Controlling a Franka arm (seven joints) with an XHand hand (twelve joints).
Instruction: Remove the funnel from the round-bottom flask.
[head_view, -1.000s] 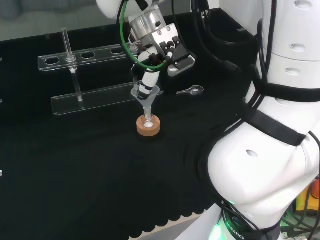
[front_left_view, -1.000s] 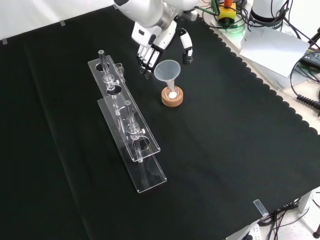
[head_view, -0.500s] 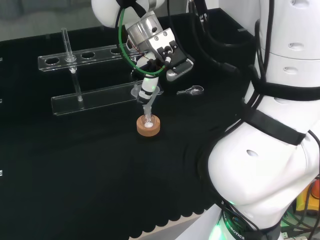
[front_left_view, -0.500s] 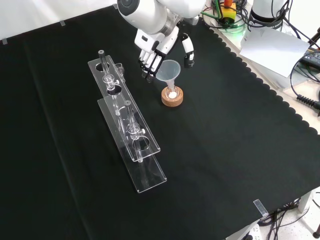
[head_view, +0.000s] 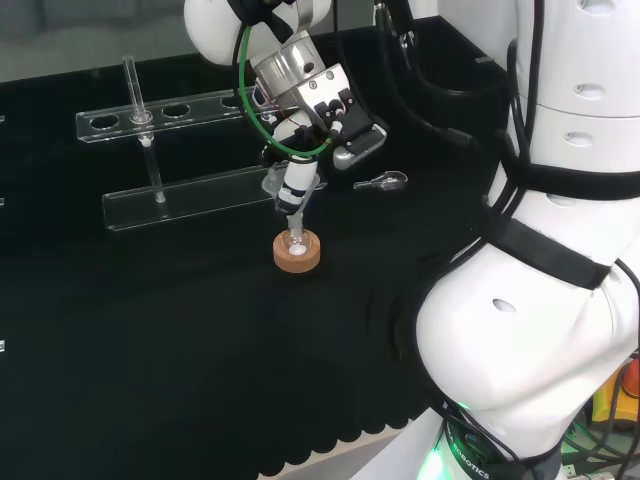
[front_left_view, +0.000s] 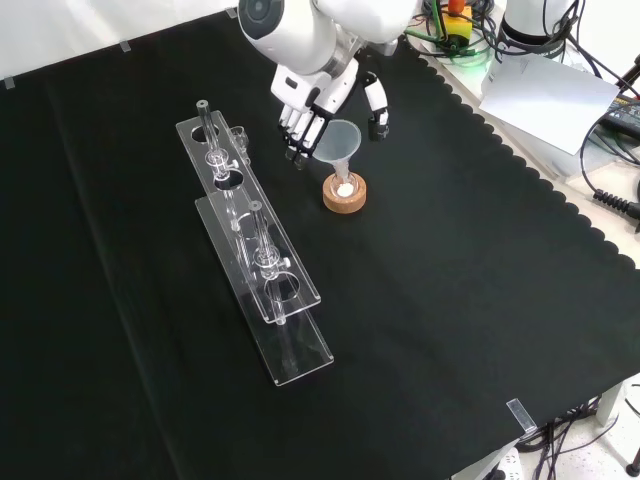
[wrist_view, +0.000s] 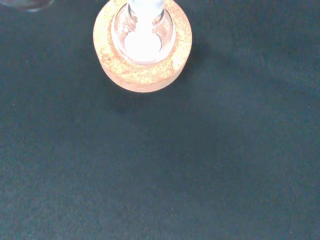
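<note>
**Hand at the funnel above the round-bottom flask**

Front view: the hand (front_left_view: 318, 95) comes in from the top of the cloth (front_left_view: 450, 300), fingers (front_left_view: 297, 128) pointing down and only slightly bent, the thumb (front_left_view: 377, 105) held apart on the opposite side. The clear funnel (front_left_view: 340, 143) lies between fingers and thumb, its wide mouth just below the palm and tilted a little. The fingers reach the rim on one side; whether they press on it cannot be told, and the thumb stands clear of it. The funnel's stem runs down from the hand into the neck of the round-bottom flask (front_left_view: 344, 186), which sits in a cork ring (front_left_view: 345, 197) directly beneath the hand.

Head view: the hand (head_view: 325, 105) hangs over the same cork ring (head_view: 297, 253), with one finger (head_view: 295, 185) lying along the funnel (head_view: 283, 188) and hiding most of it. A small clear scoop-like piece (head_view: 381, 182) lies on the cloth just beyond the fingers' side of the hand.

Wrist view: past the palm, the cork ring (wrist_view: 142, 75) appears from above with the flask's glass bulb (wrist_view: 143, 42) in its centre, holding a little white material.

A clear tube rack (front_left_view: 255, 250) stands on the fingers' side of the hand, near it but not touching, with upright glass tubes (front_left_view: 258, 235) in it.
</note>
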